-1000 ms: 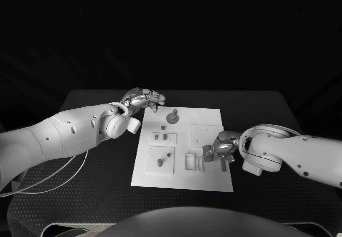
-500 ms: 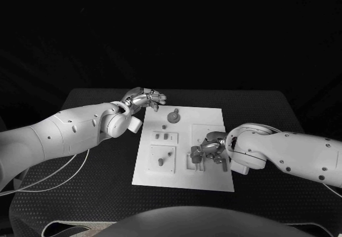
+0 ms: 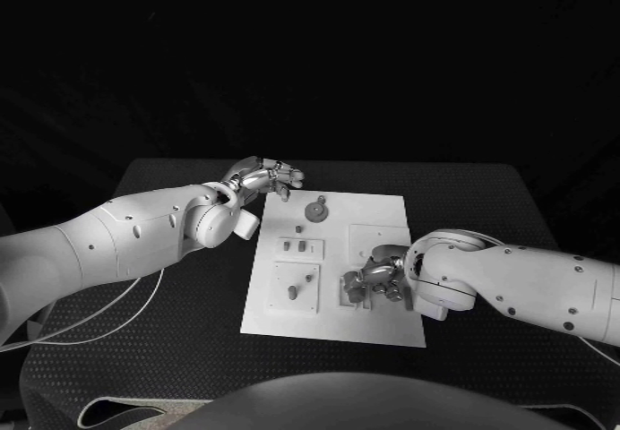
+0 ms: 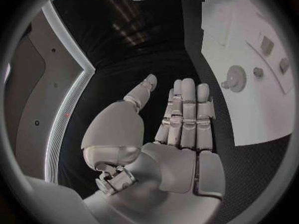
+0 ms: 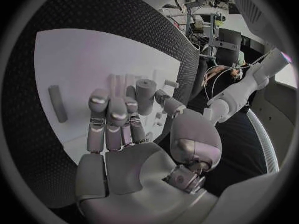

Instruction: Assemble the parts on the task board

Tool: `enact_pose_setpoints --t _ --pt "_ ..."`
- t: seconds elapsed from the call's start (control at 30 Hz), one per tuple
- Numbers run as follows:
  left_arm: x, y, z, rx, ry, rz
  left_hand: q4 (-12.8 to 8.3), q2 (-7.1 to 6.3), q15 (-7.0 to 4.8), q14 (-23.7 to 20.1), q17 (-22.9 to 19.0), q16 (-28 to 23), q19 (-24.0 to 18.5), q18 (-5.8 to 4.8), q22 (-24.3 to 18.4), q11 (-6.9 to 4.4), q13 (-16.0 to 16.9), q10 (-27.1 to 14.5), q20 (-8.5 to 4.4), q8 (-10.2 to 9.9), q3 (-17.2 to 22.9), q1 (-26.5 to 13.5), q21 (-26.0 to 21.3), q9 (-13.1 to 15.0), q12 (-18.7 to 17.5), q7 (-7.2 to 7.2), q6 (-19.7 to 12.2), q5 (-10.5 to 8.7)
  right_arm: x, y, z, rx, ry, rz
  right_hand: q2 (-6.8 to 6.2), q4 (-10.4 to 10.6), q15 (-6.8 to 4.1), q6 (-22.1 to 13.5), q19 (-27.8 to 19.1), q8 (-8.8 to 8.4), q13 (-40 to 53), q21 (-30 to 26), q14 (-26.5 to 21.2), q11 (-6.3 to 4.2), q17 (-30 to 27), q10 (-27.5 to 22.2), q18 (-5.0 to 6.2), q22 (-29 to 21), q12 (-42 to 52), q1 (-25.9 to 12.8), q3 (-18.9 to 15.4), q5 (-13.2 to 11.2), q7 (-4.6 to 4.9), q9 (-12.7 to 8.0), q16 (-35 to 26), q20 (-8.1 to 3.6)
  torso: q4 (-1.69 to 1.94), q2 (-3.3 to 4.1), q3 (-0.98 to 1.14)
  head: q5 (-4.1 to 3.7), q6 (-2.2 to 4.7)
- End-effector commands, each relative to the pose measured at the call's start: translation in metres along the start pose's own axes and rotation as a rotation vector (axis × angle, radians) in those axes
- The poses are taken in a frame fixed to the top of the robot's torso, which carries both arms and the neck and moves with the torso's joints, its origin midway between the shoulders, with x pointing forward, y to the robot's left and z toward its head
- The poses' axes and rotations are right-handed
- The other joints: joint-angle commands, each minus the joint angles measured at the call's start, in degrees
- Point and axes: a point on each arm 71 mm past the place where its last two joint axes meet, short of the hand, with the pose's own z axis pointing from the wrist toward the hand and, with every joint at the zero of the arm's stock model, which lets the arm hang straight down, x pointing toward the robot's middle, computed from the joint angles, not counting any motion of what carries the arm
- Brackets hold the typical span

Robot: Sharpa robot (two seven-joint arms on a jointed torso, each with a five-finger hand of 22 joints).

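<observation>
The white task board [image 3: 331,318] lies in the middle of the table. On it are a round grey part [image 3: 314,211], two small pegs [image 3: 296,245] and a slanted peg [image 3: 293,291]. My right hand [image 3: 372,279] hovers over the board's near right part, fingers curled. In the right wrist view an upright grey cylinder [image 5: 146,94] stands between the thumb and the fingers [image 5: 112,119]; contact is unclear. Another grey peg [image 5: 57,103] lies flat on the board. My left hand [image 3: 266,176] hangs at the board's far left corner, fingers straight, holding nothing. The left wrist view shows that hand [image 4: 181,119] beside the round part [image 4: 235,77].
The black table [image 3: 155,340] surrounds the board. A white cable [image 3: 123,313] loops on the table under my left arm. My right forearm [image 3: 517,282] lies across the board's right edge.
My right hand has moved a little left, staying over the board's near right part, and its opening has not changed. My left hand has hardly moved.
</observation>
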Motion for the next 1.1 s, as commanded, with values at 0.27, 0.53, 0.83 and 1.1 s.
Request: enact_pose_setpoints --t 0.27,0.53,0.83,1.1 --pt "0.0013 -0.0017 -0.0001 0.008 0.013 -0.011 0.11 -0.09 0.31 -0.26 0.11 -0.4 0.01 0.81 0.11 0.06 -0.05 -0.27 -0.25 -0.18 0.21 -0.43 -0.23 0.01 0.37 0.06 -0.02 -0.22 0.0014 -0.0011 0.0045 0.003 -0.004 -0.039 0.01 0.32 -0.31 0.43 -0.28 -0.32 0.12 0.11 0.01 -0.09 0.09 0.19 2.07 0.39 -0.38 -0.95 -0.09 -0.11 0.07 0.09 -0.31 0.11 0.04 0.05 -0.01 0.19 0.0" --pt "0.0008 -0.0019 -0.0003 0.007 0.012 -0.01 0.13 -0.1 0.31 -0.25 0.12 -0.41 0.02 0.81 0.13 0.07 -0.05 -0.27 -0.25 -0.18 0.22 -0.47 -0.24 0.01 0.38 0.06 -0.04 -0.22 0.0065 0.0017 0.0055 -0.006 0.012 -0.037 0.01 0.32 -0.32 0.45 -0.29 -0.33 0.14 0.12 0.01 -0.1 0.1 0.2 2.07 0.38 -0.4 -1.02 -0.07 -0.11 0.06 0.1 -0.31 0.1 -0.01 -0.01 -0.01 0.41 0.0" --pt "0.0012 -0.0019 -0.0002 0.007 0.014 -0.011 0.16 -0.15 0.31 -0.26 0.15 -0.42 0.04 0.81 0.17 0.07 -0.05 -0.29 -0.24 -0.28 0.23 -0.54 -0.28 -0.04 0.4 0.13 -0.24 -0.23 0.0072 0.0013 0.0063 -0.005 0.013 -0.032 0.01 0.3 -0.33 0.46 -0.3 -0.33 0.15 0.13 0.01 -0.11 0.11 0.2 2.07 0.38 -0.4 -1.05 -0.04 -0.11 0.06 0.11 -0.32 0.08 -0.08 -0.07 -0.05 0.55 0.0" --pt "0.0011 -0.0019 -0.0001 0.006 0.014 -0.011 0.19 -0.15 0.32 -0.26 0.16 -0.43 0.04 0.81 0.19 0.07 -0.06 -0.31 -0.24 -0.3 0.23 -0.6 -0.3 -0.04 0.41 0.16 -0.29 -0.23 0.0085 0.0034 0.0079 -0.01 0.013 -0.032 -0.02 0.28 -0.34 0.46 -0.3 -0.35 0.17 0.14 0.01 -0.12 0.11 0.21 2.07 0.38 -0.42 -1.1 -0.03 -0.12 0.05 0.11 -0.32 0.07 -0.05 -0.04 -0.01 0.59 0.0"
